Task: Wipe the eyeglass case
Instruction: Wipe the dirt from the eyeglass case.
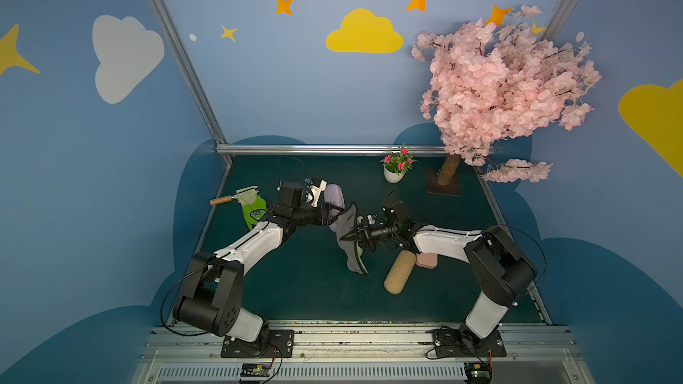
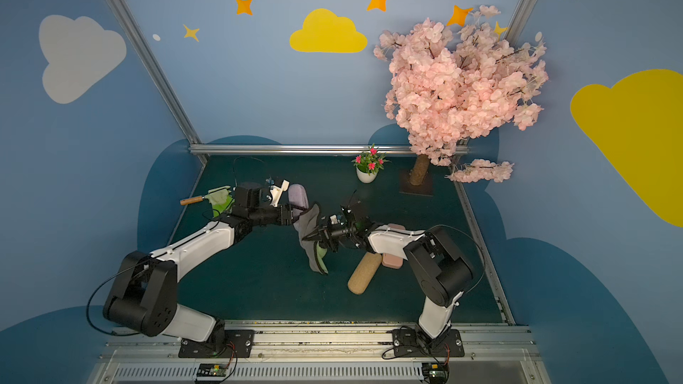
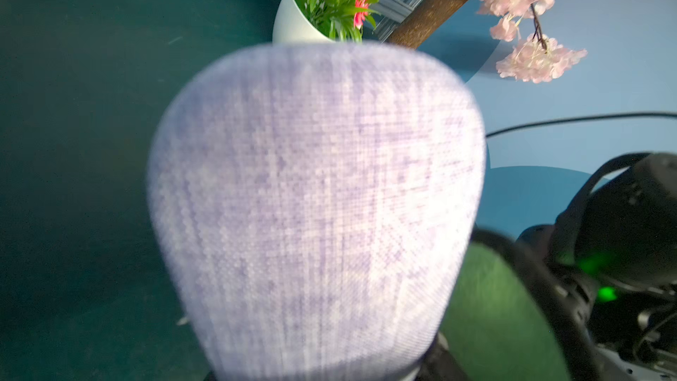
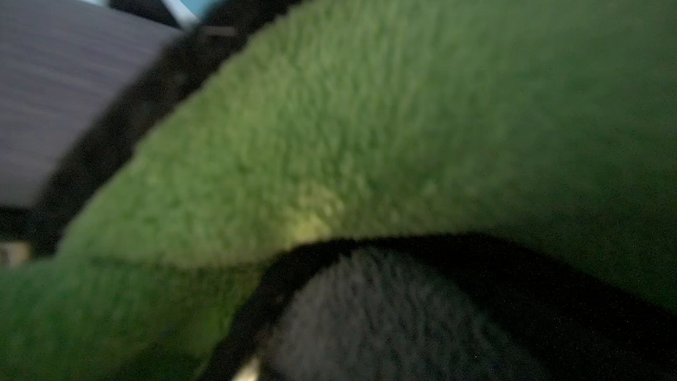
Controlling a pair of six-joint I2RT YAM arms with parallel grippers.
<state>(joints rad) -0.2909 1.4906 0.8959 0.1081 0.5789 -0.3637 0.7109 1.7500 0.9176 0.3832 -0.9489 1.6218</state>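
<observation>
From where I stand, the lavender eyeglass case (image 1: 335, 195) is up off the green table (image 1: 295, 289), carried near the middle of the workspace by the left gripper (image 1: 328, 216). Its jaws are closed tight on the case's lower end. The left wrist view is mostly woven fabric rising away from the camera. The right gripper (image 1: 346, 237) is pinched fully shut on a cleaning cloth (image 1: 353, 256), grey on one face and fleecy green on the other. The cloth lies against the side of the case that faces the right arm, with its loose tail hanging toward the table.

This looks to me like the wiping stroke itself. To do it well, the right arm should have a pad of cloth between its hard tips and the fabric shell, so that only cloth rubs. I'd run the strokes along the length of the case with light pressure. The case is gripped at one end, so a hard push far from that grip could lever it loose.

The left arm needs to brace against each stroke, then turn the case to offer its other faces. The patch under the left jaws can't be reached without regripping. The dangling tail could catch on the left wrist. A cork case (image 1: 399, 271) and a pink case (image 1: 427, 260) lie on the table under the right arm, so any downward sweep should stay above them.
</observation>
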